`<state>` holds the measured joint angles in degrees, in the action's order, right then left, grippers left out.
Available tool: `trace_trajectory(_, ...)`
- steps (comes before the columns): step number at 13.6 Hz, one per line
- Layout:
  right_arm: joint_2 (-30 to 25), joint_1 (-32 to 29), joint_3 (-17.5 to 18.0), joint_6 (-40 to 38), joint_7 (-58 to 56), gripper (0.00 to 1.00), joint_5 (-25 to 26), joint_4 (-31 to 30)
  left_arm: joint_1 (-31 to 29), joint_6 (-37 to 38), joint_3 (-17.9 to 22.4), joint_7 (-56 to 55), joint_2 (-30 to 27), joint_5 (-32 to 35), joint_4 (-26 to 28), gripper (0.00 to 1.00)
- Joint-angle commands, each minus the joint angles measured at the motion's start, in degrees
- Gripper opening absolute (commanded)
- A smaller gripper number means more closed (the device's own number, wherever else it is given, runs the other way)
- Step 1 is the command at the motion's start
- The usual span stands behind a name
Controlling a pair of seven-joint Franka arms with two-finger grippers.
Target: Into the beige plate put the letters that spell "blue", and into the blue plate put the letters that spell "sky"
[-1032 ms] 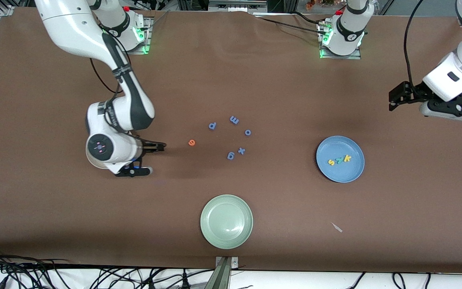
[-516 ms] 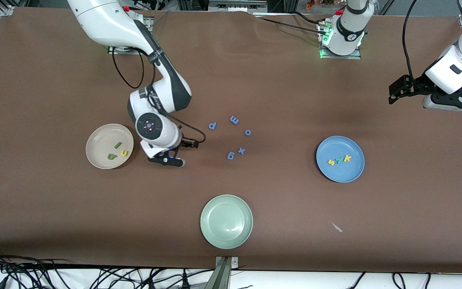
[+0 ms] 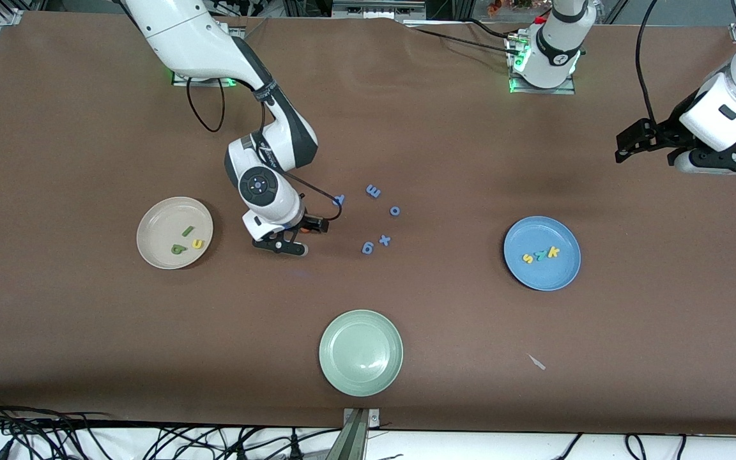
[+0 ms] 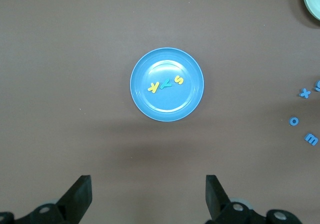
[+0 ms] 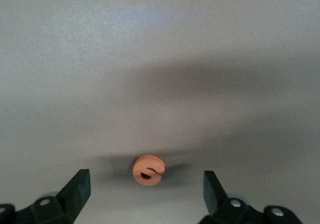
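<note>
Orange e [image 5: 148, 170] is lying flat on the bench between my right end effector [image 5: 145, 186]'s spread fingers — directly under it, a round piece with no long axis. My left end effector [image 4: 148, 196] is waiting, fingers apart, high above the blue plate [image 4: 167, 84] — well apart.

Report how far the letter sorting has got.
Done: s, y, k lie in the blue plate; b, l, u lie in the beige plate. In hand: the open right tool hovers over the orange e on the table. Left: e into beige. The left tool waits, open.
</note>
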<state>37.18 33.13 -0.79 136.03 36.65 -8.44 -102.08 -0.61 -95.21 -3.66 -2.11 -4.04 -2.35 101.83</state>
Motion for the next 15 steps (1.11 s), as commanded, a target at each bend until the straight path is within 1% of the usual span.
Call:
trace_trajectory(1, -0.18, 1.14, 0.09, 5.09, 0.61, 0.99, -0.52, -3.2, -0.18, 1.61, 0.14, -0.79, 0.7, -1.25, -1.9, 1.0)
trace_trajectory(2, -0.18, 1.23, 0.09, 6.77, 0.61, 0.99, -0.52, -4.26, -0.18, 1.78, 0.14, -0.79, 0.7, -1.25, -2.07, 1.0)
trace_trajectory(3, -0.18, 1.23, 0.09, 7.05, 0.44, 0.95, -0.52, -4.45, -0.18, 2.48, 0.14, -0.79, 0.7, -1.17, -2.25, 1.0)
trace_trajectory(4, -0.18, 1.23, 0.09, 6.96, 0.44, 0.88, -0.52, -4.45, -0.18, 2.75, 0.14, -0.79, 0.79, -0.99, -2.6, 1.0)
trace_trajectory(6, -0.27, 1.23, 0.09, 6.7, 0.35, 0.7, -0.52, -4.45, -0.18, 3.89, 0.14, -0.88, 1.49, -0.9, -3.74, 1.0)
trace_trajectory(7, -0.18, 1.23, 0.09, 6.7, 0.35, 0.58, -0.52, -4.45, -0.18, 4.85, 0.14, -0.97, 2.1, -0.9, -4.88, 1.0)
trace_trajectory(8, -0.27, 1.23, 0.09, 6.7, 0.35, 0.48, -0.52, -4.45, -0.18, 5.56, 0.14, -0.97, 2.8, -0.9, -5.85, 1.0)
trace_trajectory(9, -0.27, 1.23, 0.09, 6.7, 0.52, 0.43, -0.52, -4.45, -0.09, 5.74, 0.14, -1.06, 2.98, -0.9, -6.2, 1.0)
trace_trajectory(12, -0.27, 1.23, 0.09, 6.53, 0.35, 0.34, -0.52, -4.45, -0.18, 6.26, 0.14, -1.06, 2.98, -0.9, -6.21, 1.0)
trace_trajectory(14, -0.53, 1.15, 0.0, 6.61, -0.09, 0.24, -0.52, -4.1, -0.18, 6.27, 0.14, -1.06, 2.98, -0.9, -6.21, 1.0)
trace_trajectory(15, -0.88, 1.14, -0.09, 6.35, -0.26, 0.21, -0.52, -3.83, -0.18, 6.36, 0.14, -1.06, 2.98, -0.9, -6.21, 1.0)
